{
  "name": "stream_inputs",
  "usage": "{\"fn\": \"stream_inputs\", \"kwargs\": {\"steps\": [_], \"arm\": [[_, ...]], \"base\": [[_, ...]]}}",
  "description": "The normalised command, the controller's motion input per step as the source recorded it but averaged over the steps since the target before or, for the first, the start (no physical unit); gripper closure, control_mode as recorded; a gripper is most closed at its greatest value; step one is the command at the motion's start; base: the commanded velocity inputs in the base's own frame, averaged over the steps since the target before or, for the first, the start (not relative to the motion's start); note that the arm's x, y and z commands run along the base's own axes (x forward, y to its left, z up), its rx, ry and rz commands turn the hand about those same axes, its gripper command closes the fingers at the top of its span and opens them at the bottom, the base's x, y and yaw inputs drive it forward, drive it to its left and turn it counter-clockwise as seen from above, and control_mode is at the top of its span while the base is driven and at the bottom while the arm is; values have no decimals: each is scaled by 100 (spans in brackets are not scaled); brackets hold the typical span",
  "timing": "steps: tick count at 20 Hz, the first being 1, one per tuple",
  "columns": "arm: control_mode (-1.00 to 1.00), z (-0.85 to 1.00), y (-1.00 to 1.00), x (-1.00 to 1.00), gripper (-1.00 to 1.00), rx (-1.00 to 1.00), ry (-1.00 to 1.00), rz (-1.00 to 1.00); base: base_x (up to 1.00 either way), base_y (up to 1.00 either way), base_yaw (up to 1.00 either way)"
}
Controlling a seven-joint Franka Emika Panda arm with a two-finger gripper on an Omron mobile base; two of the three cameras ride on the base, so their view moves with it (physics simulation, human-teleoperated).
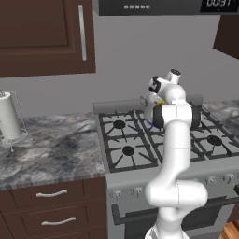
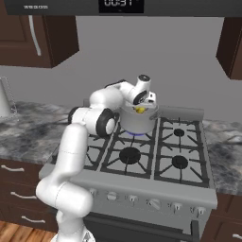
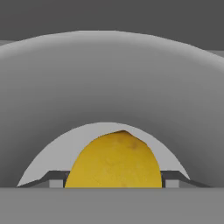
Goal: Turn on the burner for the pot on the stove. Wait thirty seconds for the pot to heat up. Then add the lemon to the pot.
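Note:
The silver-grey pot stands on the back middle grate of the stove. A small blue flame shows at the burner under it. My gripper points down into the pot's mouth, shut on the yellow lemon. In the hand view the lemon sits between the two dark fingertips, with the pot's grey inner wall curving around it and the pale bottom just beyond. In the left base view my arm hides most of the pot, and a bit of the lemon shows.
Several unlit burners lie in front of and beside the pot. A row of knobs runs along the stove front. A marble counter with a white paper towel roll lies to the left. Dark cabinets and a hood hang overhead.

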Motion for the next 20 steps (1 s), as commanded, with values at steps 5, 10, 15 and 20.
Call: {"fn": "stream_inputs", "kwargs": {"steps": [5,10,15,20], "arm": [[-100,22,0,0,-100,0,-3,-2],[-100,100,3,0,-100,0,-16,-7],[-100,100,2,-19,-100,0,-20,-3],[-100,75,-3,-100,-100,0,-46,0]], "base": [[0,0,0],[0,0,0],[0,0,0],[0,0,0]]}}
